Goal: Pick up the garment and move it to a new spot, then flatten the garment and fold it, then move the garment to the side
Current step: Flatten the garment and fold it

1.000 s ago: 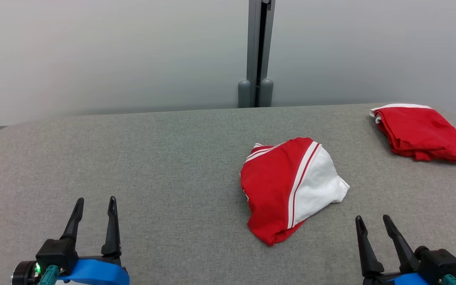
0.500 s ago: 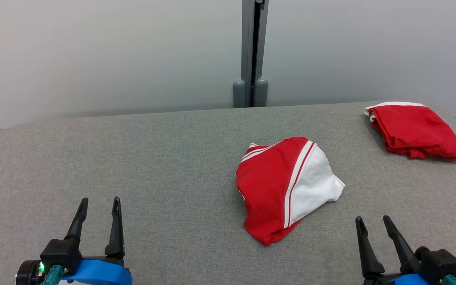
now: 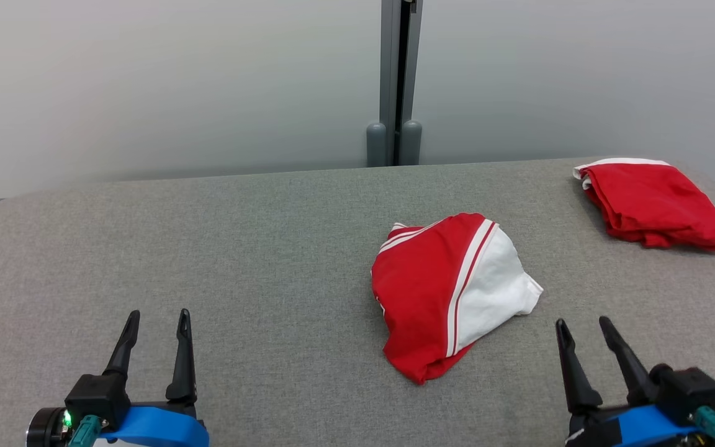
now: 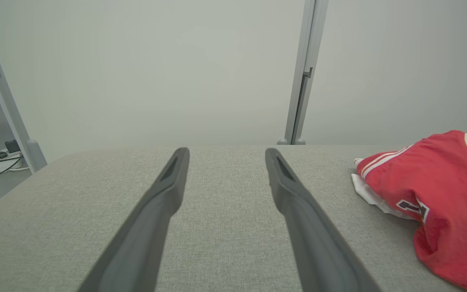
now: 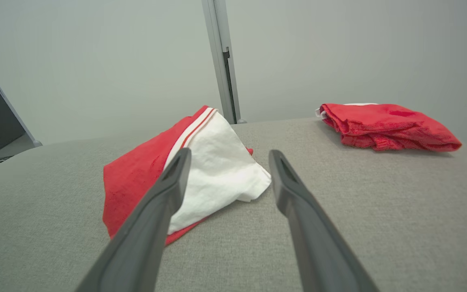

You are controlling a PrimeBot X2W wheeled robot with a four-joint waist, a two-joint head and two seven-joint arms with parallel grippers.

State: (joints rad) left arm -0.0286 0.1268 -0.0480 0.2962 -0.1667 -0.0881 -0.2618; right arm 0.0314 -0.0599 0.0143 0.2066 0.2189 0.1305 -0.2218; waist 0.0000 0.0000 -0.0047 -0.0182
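A: Head view: garment [image 3: 450, 292] lay bunched on the table [image 3: 208, 261], right of centre, not yet picked. At the near edge: left gripper [image 3: 159, 314] idle near left, right gripper [image 3: 582, 321] starting forward near right. Both were spread wide with nothing in them.
B: Risk?
A: A second red garment [image 3: 655, 208] sat at the far right corner. Same colour, so the wrong one could get grabbed, or the move could land ours on top of it.
B: Left wrist view?
A: Garment was well off to the right of the fingers [image 4: 160, 202]. A dark mark [image 4: 414, 207] with a white outline was printed on the red. Possibly a numeral 1, too creased to be sure.
B: Right wrist view?
A: White panel [image 5: 221, 170] sat just beyond the fingers, apart from them. Layers were stacked, so a shallow pinch would likely take only the top one, and the rest would trail and drag on the cloth table. No brand or other writing readable.
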